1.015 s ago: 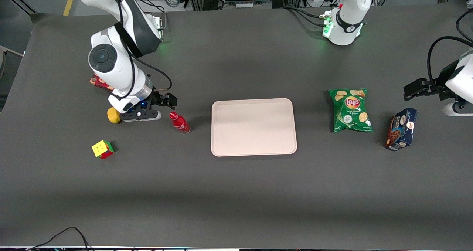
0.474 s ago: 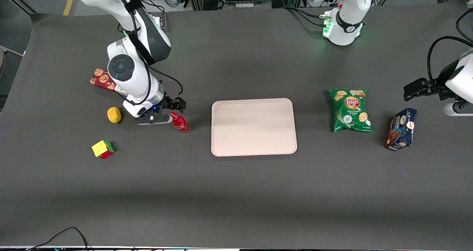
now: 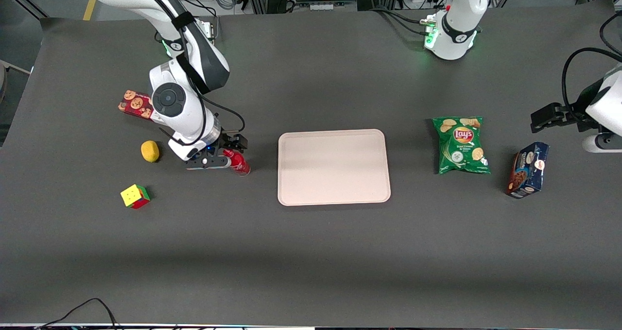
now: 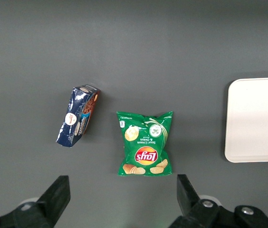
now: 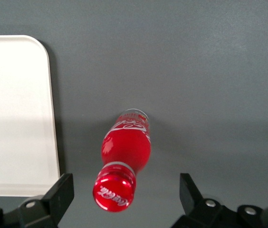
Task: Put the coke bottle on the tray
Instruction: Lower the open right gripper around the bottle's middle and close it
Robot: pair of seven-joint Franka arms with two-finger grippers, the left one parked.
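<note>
Black two-finger gripper (image 3: 232,151) above the upright slim red plastic coke bottle (image 5: 123,159), fingers spread wide to straddle it (nothing grasped); pale beige rectangular tray (image 3: 333,166) nearby.

Red coke bottle (image 5: 124,156), beige-pink tray (image 3: 333,167)

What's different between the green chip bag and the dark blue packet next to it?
The green chip bag is bright green with a red and yellow logo; the dark blue packet is navy with brown cookie pictures. The bag lies flat and looks wider; the packet is narrower and boxier. The bag lies nearer the tray. Both rest on the table toward the parked arm's end, away from the tool, which is open above the coke bottle.
</note>
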